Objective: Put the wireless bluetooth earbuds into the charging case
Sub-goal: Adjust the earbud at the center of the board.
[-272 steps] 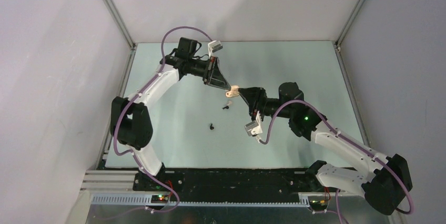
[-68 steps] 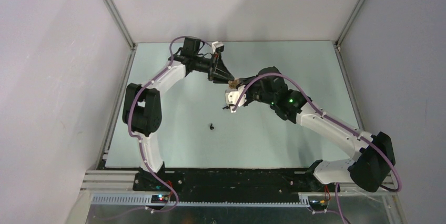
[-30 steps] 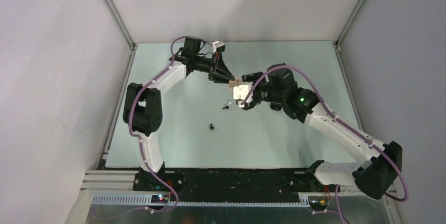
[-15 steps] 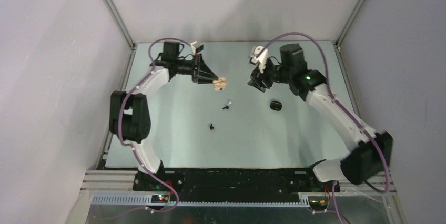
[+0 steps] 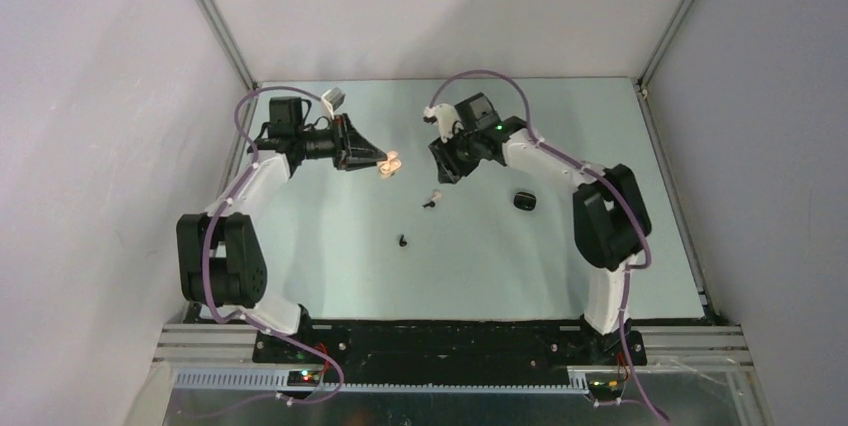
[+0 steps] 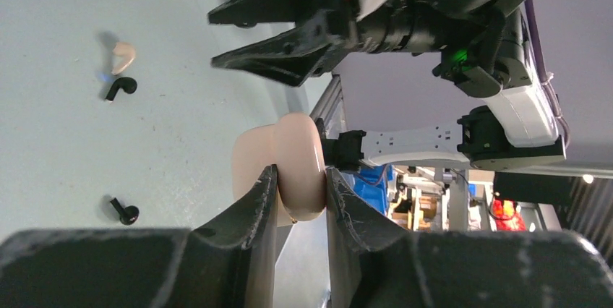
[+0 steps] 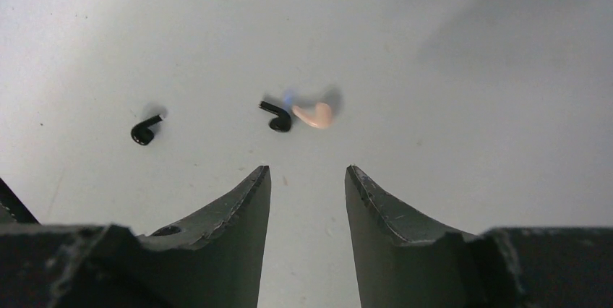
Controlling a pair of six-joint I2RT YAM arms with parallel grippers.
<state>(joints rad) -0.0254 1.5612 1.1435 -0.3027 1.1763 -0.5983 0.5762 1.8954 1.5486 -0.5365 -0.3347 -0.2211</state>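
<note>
Clamps cream charging case (image 6: 283, 150) in left gripper (image 6: 299, 173), aloft toward far-left corner, likely readied for loading. Hangs right gripper (image 7: 304, 175), spread and empty, over cream earbud (image 7: 316, 115) beside black earbud (image 7: 275, 118), nearer far edge.

**Room and obstacles around the loose buds**

The right gripper (image 7: 306, 178) hangs with jaws parted over a cream bud (image 7: 316, 114) and a black bud (image 7: 277, 118). These two lie so close, perhaps touching, that no finger-room shows between them. Bare table (image 5: 330, 246) lies open on every other side of the pair. A second black bud (image 7: 144, 131) lies well apart, with open table all round it. The black case (image 5: 524, 201) sits off to the right, apart from the buds. The left gripper (image 6: 299, 178), clamped on the cream case (image 6: 289, 149), is held near the right gripper, with a gap open between the two.
</note>
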